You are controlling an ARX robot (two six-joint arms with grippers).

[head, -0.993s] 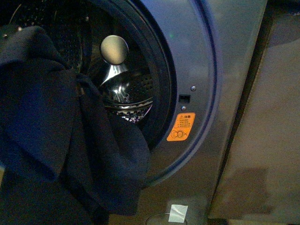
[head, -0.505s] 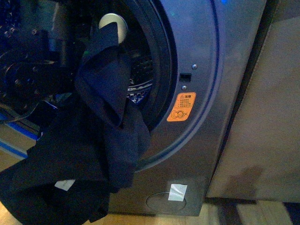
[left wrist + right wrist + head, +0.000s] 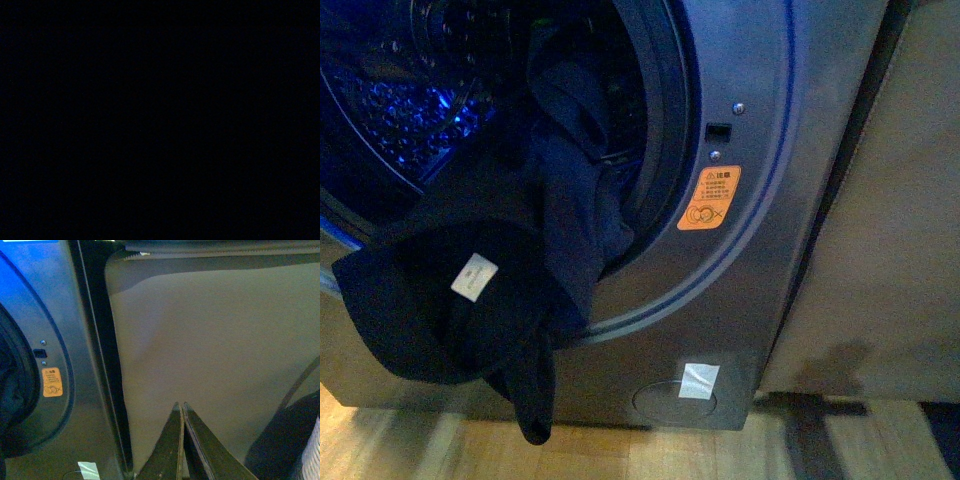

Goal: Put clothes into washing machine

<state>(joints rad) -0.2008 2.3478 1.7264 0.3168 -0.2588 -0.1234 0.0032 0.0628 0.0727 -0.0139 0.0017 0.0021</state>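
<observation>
Hanging half out over the porthole lip [image 3: 665,150] at lower left, the clothes [image 3: 545,235] could slide off the washing machine [image 3: 760,300] onto the floor [image 3: 650,455] under their own weight, since the right gripper [image 3: 182,440] is pressed shut on nothing and the left gripper's state cannot be told from its dark wrist view.

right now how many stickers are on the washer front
2: an orange warning sticker right of the porthole, a pale label near the base. The clothes may hide others.

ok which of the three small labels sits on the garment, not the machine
The plain white tag on the dark clothes. The orange sticker and the pale label lower down are on the washing machine.
</observation>
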